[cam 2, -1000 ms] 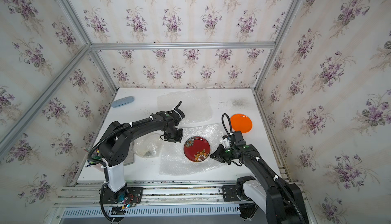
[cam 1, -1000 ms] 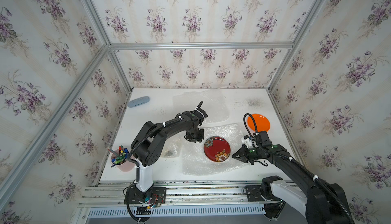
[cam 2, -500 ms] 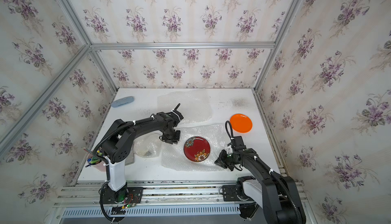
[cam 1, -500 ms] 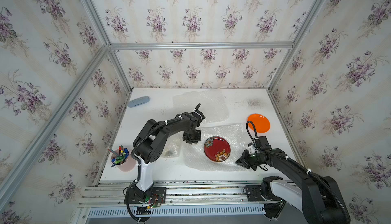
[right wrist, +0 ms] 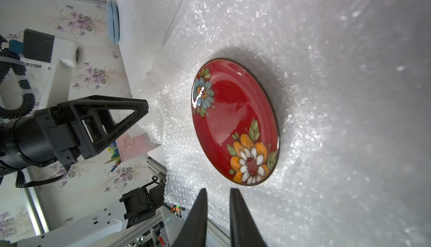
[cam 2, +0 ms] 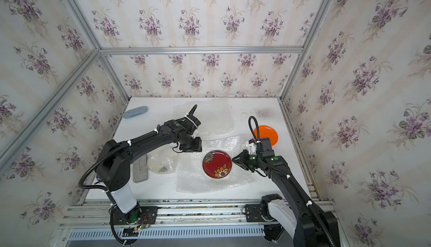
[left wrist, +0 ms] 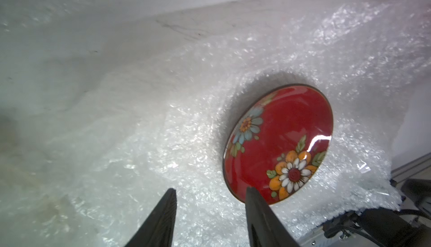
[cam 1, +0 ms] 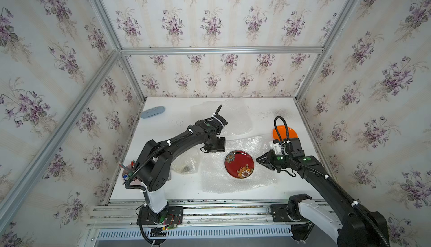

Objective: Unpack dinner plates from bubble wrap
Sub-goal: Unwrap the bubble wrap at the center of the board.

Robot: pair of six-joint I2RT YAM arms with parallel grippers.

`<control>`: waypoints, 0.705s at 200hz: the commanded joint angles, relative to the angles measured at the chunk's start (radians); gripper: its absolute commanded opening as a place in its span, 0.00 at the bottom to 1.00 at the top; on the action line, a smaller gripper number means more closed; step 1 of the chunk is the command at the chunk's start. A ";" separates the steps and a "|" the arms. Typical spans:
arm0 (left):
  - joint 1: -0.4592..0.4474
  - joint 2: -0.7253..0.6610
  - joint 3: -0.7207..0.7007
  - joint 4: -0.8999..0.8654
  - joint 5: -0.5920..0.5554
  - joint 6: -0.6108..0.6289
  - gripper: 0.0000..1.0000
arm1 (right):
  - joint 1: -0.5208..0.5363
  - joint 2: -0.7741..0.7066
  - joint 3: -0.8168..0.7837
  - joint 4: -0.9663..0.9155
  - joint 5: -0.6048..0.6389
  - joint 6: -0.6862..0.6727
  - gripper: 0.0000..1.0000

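Dark red flowered round plate (cam 1: 239,164) is bared on clear bubble wrap (cam 1: 233,186) — seemingly for lifting. Left gripper (left wrist: 211,189) and right gripper (right wrist: 218,190) are held parted, empty.

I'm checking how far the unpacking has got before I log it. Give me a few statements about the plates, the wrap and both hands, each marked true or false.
1. The red floral plate lies uncovered on a spread bubble wrap sheet. True.
2. The right hand grips that plate's rim. False: its jaws stand slightly apart, short of the plate, with nothing between them.
3. The orange plate is wrapped. False: it lies bare on the table.
4. A wrapped bundle lies next to that sheet. True.
5. The left hand is shut on the sheet. False: it is open and holds nothing.
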 commanded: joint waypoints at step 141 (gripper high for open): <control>-0.286 -0.108 -0.426 0.113 -0.025 -0.210 0.51 | -0.039 0.191 -0.254 0.078 0.061 0.006 0.18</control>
